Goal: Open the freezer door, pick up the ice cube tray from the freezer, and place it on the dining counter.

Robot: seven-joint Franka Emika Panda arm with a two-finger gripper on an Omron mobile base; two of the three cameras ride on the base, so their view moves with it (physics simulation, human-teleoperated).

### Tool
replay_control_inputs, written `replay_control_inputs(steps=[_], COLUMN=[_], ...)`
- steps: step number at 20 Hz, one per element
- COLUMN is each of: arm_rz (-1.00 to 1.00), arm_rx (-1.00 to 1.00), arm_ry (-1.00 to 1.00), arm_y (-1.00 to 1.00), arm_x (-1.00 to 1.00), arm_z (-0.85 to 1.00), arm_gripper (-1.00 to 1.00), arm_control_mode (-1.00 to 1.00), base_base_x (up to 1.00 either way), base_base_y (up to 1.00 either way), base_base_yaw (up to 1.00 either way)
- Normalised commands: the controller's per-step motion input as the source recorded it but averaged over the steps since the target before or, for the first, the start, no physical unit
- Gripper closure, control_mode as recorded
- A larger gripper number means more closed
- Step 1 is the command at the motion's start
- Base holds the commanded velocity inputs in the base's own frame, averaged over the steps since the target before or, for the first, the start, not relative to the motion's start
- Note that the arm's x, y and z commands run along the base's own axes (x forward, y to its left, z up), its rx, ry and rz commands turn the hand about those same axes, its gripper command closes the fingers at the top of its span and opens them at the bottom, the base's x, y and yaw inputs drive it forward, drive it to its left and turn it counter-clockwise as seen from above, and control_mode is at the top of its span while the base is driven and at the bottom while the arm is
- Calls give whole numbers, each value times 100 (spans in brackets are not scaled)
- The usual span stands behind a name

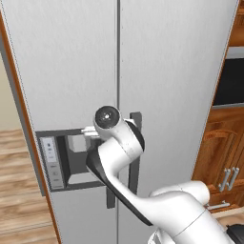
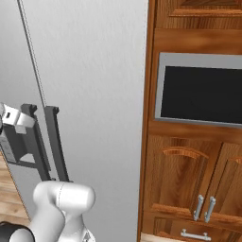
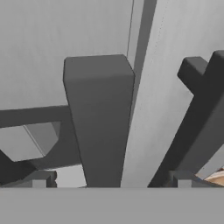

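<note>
Right up close in the hand view, the gripper (image 3: 109, 183) has its two dark tips low at five and seven o'clock, jaws spread wide with nothing between them but the dark grey handle bar (image 3: 99, 122) rising straight up the middle. That straddle looks deliberate: lined up so a squeeze would catch the bar and give the arm something to pull. Just past it, at eight o'clock, sits the recessed dispenser panel (image 3: 30, 140), which marks this as the freezer door (image 3: 65, 39), and off at three o'clock the neighbouring door's handle (image 3: 201, 113) stands apart across the seam. Pull back to the left base view and the white arm (image 1: 119, 157) bends up from five o'clock, wrist pressed in at the centre against the door seam, the dispenser at nine o'clock beside it. From the right base view, the wider plain silver door (image 2: 94, 85) fills the middle, with a wooden cabinet and built-in oven (image 2: 198, 90) beyond at three o'clock. The freezer is shut, so by my judgement the ice cube tray is presumably inside behind that door, unseen, and opening comes first.
</note>
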Motion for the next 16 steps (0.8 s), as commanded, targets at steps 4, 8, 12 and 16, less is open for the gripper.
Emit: replay_control_inputs(steps=[4,8,12,16], arm_rz=[2,0,0,0], arm_rx=[5,0,0,0], arm_ry=[1,5,6,1], arm_y=[4,19,22,11], arm_x=[30,23,18,24], arm_z=[0,0,0,0], arm_gripper=[-100,-100,-100,-100], arm_control_mode=[-100,-100,-100,-100], base_base_x=[0,0,0,0], base_base_y=[0,0,0,0], base_base_yaw=[0,0,0,0])
